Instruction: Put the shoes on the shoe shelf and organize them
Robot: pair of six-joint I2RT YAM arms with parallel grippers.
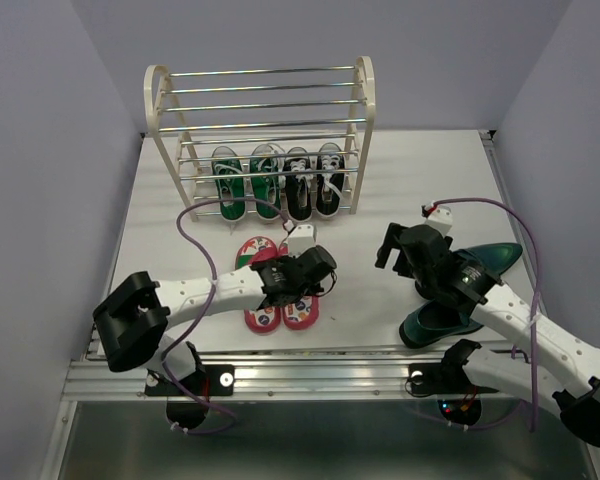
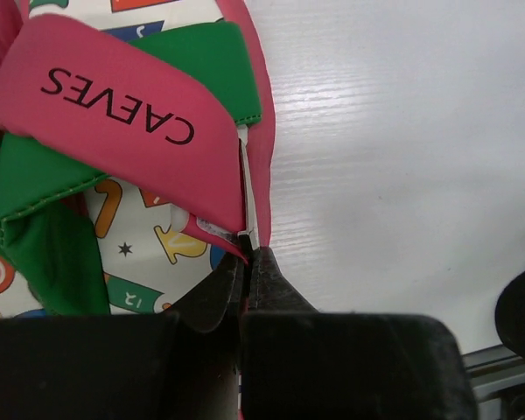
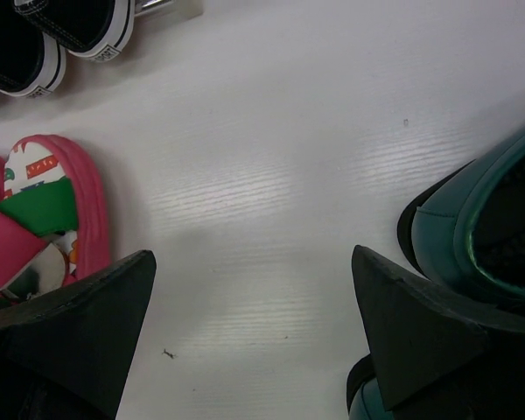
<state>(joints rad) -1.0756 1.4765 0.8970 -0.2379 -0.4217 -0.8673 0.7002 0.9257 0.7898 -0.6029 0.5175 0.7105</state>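
Top external, left pincer (image 1: 298, 280) pinching flip-flop (image 1: 302, 316) edge, right pincer (image 1: 396, 248) agape.

Pink flip-flops (image 1: 280, 285) with green straps, teal loafers (image 1: 460, 295), white table (image 1: 380, 200).

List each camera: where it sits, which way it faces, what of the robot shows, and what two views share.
Top external: above and behind the arms, looking down on the white table toward the cream-framed, chrome-barred shoe shelf; both arms show.
Left wrist: on the left arm, facing down past the shut left gripper pinching a red-pink flip-flop with colourful printed sole.
Right wrist: facing down at the table between the fingers of the open right gripper; glossy dark teal loafer at right.
Shared: both wrist views show that flip-flop.
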